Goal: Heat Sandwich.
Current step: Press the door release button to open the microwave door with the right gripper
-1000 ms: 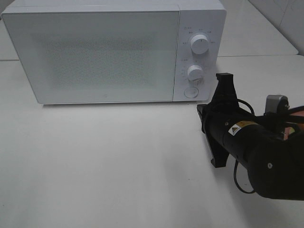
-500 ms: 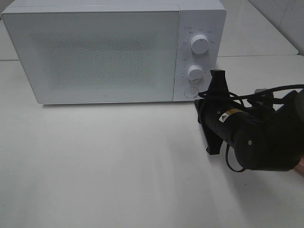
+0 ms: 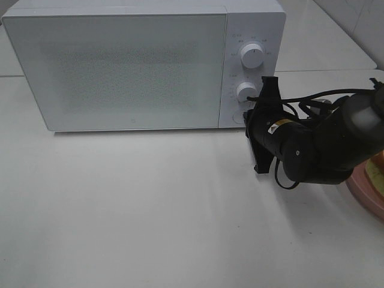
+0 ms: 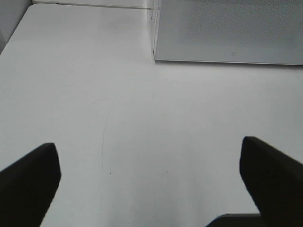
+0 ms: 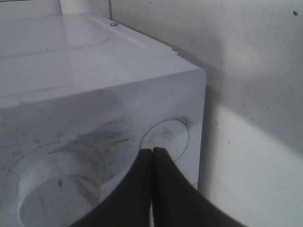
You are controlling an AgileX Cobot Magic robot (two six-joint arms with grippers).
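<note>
Two risks at the door button

Your right gripper (image 5: 152, 150) has its jaws pressed together with nothing between them. Its tip sits just in front of the round button (image 5: 168, 135) at the foot of the microwave (image 3: 132, 66) control panel. The door (image 3: 120, 72) is shut, so opening it looks like the step in hand.

First risk: the lower dial (image 3: 246, 92) lies just above the button. A push that drifts upward would land on the dial, or slide off the panel, and leave the door closed.

Second risk: if the door springs out, nothing stands ready to catch it. Your left gripper (image 4: 147, 144) hangs wide open and empty over the bare table (image 3: 150, 210).

The sandwich (image 3: 377, 172) waits on the pink plate (image 3: 362, 187) at the far right. The right arm hides little of it and passes close by, so a careless pull-back could clip it.
</note>
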